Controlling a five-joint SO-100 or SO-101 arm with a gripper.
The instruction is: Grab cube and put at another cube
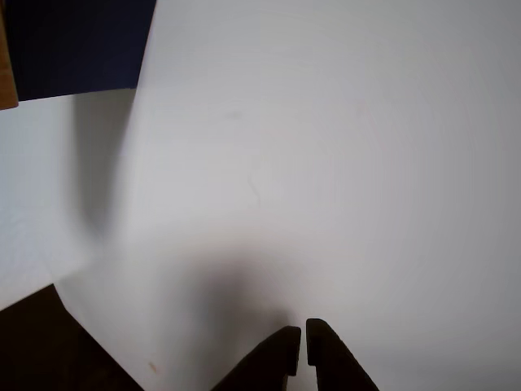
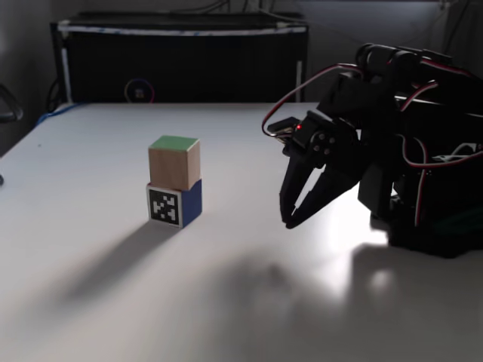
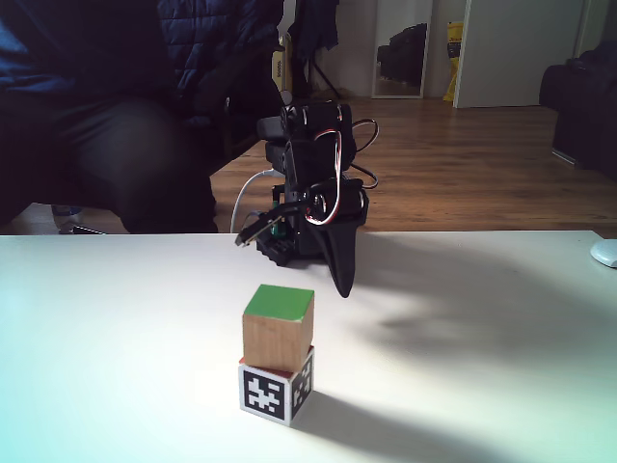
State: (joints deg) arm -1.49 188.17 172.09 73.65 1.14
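Observation:
The cube (image 2: 174, 161) with its green face up sits stacked on another cube (image 2: 176, 204), whose front shows a black-and-white marker and whose side is navy. In a fixed view the same stack shows as the cube (image 3: 278, 323) on another cube (image 3: 275, 391). My gripper (image 2: 287, 222) hangs folded back near the arm's base, well to the right of the stack, tips just above the table, fingers nearly together with nothing between them. From behind the stack the gripper (image 3: 340, 289) points down. The other view looks down past the dark fingertips (image 1: 286, 349) at bare white table.
A white table (image 2: 90, 302) carries the stack and the arm's base (image 2: 430, 219). A person in dark clothes (image 3: 106, 125) sits behind the table. A white object (image 3: 605, 253) lies at the right edge. A dark monitor or box (image 2: 181, 64) stands along the far edge.

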